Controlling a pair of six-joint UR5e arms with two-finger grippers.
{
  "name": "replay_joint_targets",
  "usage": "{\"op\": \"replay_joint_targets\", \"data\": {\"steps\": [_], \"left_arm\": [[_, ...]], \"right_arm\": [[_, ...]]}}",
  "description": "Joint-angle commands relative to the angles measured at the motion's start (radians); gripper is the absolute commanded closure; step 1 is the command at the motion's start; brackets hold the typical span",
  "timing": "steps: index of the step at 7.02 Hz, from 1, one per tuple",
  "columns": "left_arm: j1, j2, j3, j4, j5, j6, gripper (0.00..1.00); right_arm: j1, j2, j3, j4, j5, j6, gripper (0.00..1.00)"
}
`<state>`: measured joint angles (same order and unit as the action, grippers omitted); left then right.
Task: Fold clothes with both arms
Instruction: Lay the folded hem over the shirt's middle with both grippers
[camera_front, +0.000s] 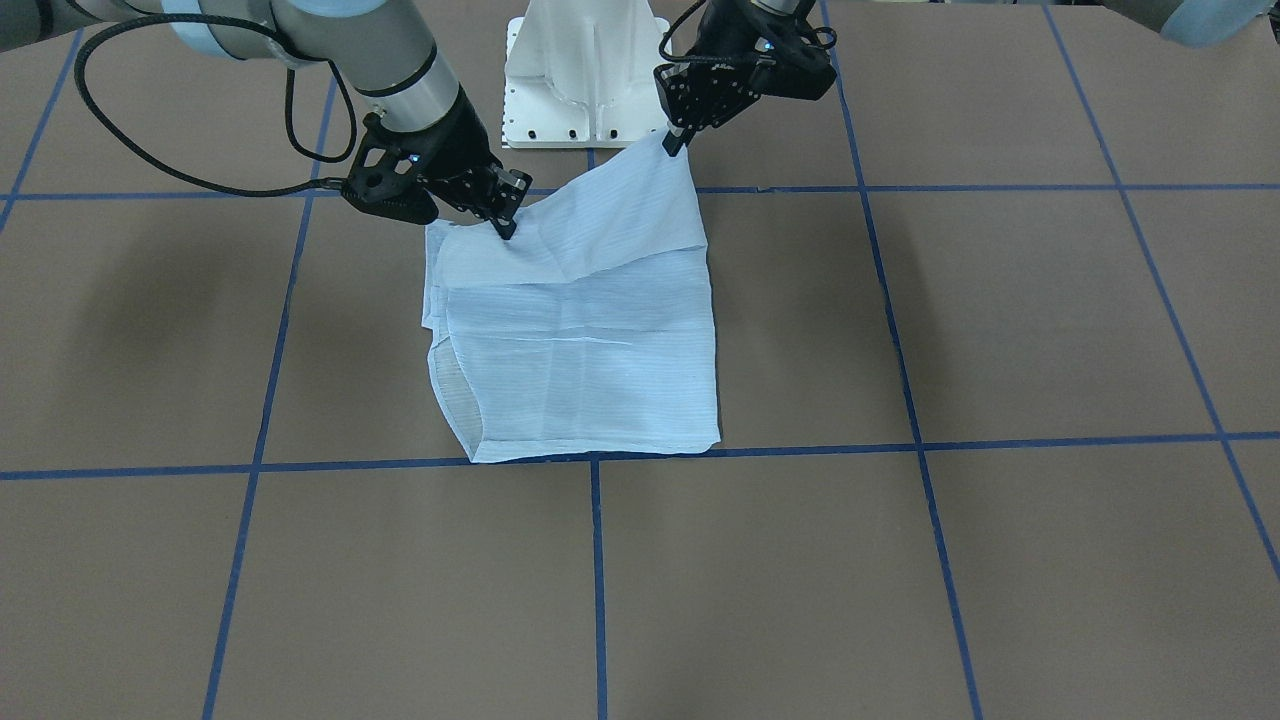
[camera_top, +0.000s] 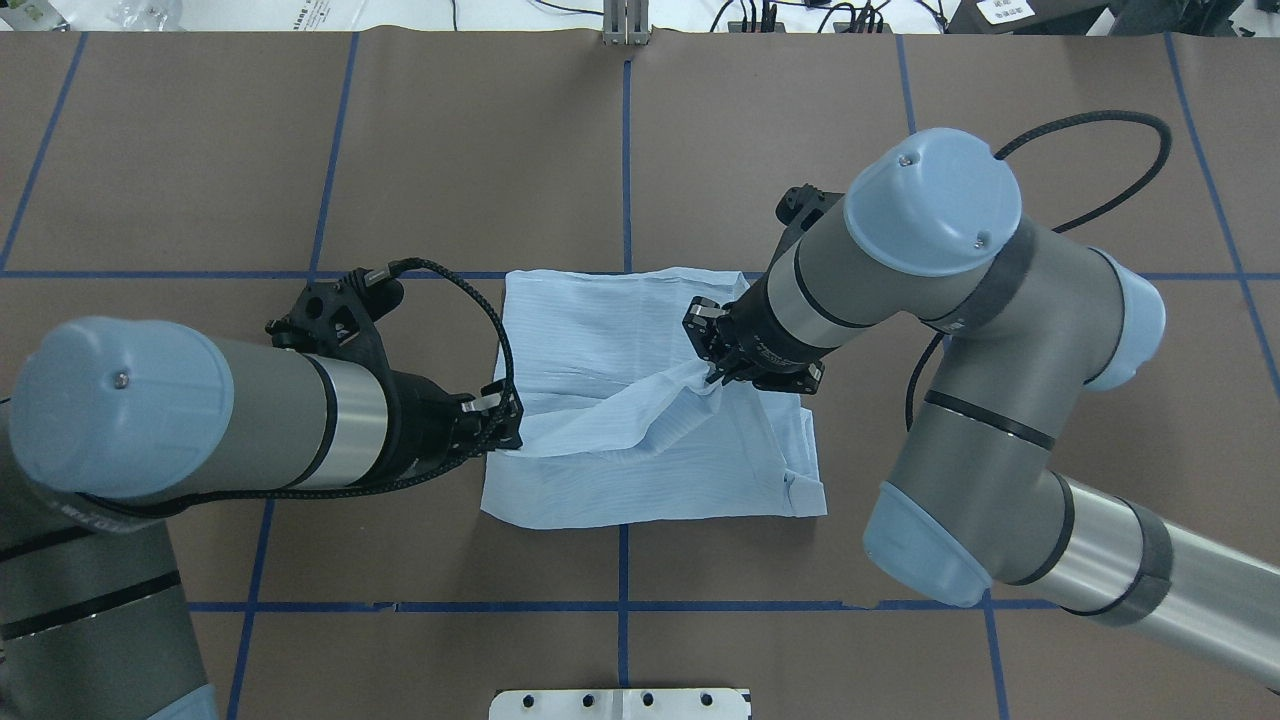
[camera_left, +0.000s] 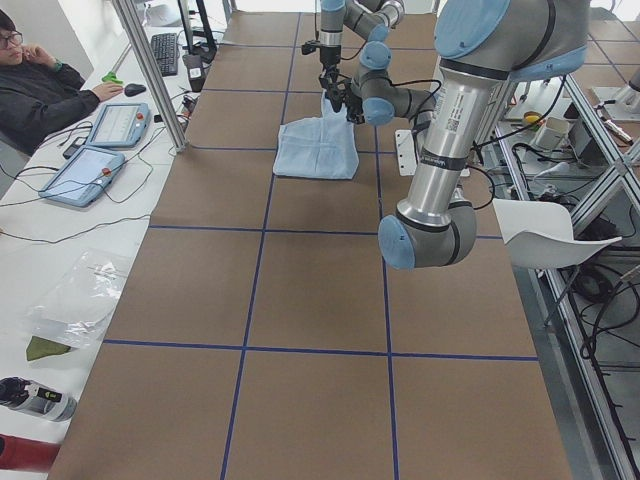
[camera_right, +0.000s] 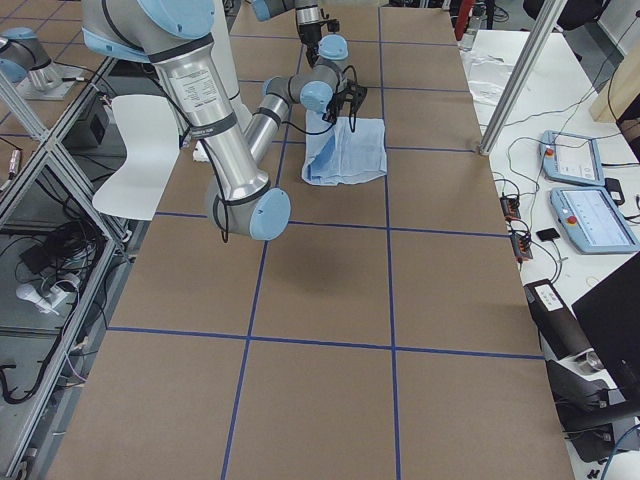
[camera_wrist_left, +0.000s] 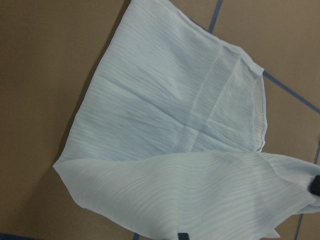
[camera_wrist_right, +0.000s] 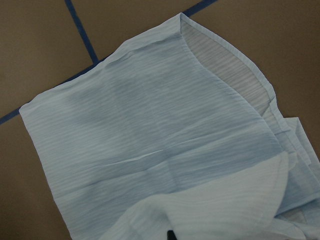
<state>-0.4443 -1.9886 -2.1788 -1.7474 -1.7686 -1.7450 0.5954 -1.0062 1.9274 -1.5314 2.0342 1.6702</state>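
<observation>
The light-blue striped shirt (camera_front: 580, 340) lies folded into a rough rectangle at the table's middle, near the robot's base. Its upper layer is raised off the table at two points. My left gripper (camera_top: 505, 435) is shut on one raised corner, seen held highest in the front view (camera_front: 676, 140). My right gripper (camera_top: 715, 375) is shut on the other raised part (camera_front: 507, 228), over the shirt's middle. The lifted layer sags between them. Both wrist views look down on the shirt (camera_wrist_left: 165, 125) (camera_wrist_right: 150, 135) with a raised fold at the bottom.
The white pedestal base (camera_front: 585, 80) stands just behind the shirt. Blue tape lines (camera_front: 597, 560) grid the brown table. A person (camera_left: 40, 90) sits at a side bench with tablets (camera_left: 95, 165) beyond the table's far edge.
</observation>
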Motion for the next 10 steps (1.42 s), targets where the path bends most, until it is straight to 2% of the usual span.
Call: {"op": "replay_joint_targets", "data": {"steps": [1, 2, 3, 5, 8, 10], "left_arm": [[-0.054, -0.025, 0.139, -0.109, 0.000, 0.019, 1.00], [-0.063, -0.041, 0.231, -0.200, 0.000, 0.019, 1.00], [-0.079, -0.062, 0.288, -0.234, 0.000, 0.019, 1.00], [-0.111, -0.075, 0.330, -0.250, 0.000, 0.021, 1.00], [-0.131, -0.107, 0.480, -0.377, 0.000, 0.035, 1.00], [-0.134, -0.111, 0.511, -0.402, 0.000, 0.039, 1.00]], "right_arm": [[0.009, 0.034, -0.057, 0.005, -0.002, -0.032, 1.00], [0.020, 0.034, -0.079, 0.004, -0.002, -0.041, 1.00], [0.032, 0.034, -0.103, 0.005, -0.002, -0.043, 1.00], [0.040, 0.102, -0.221, 0.007, 0.000, -0.053, 1.00], [0.056, 0.159, -0.346, 0.011, 0.001, -0.058, 1.00], [0.056, 0.163, -0.430, 0.151, 0.000, -0.056, 1.00]]}}
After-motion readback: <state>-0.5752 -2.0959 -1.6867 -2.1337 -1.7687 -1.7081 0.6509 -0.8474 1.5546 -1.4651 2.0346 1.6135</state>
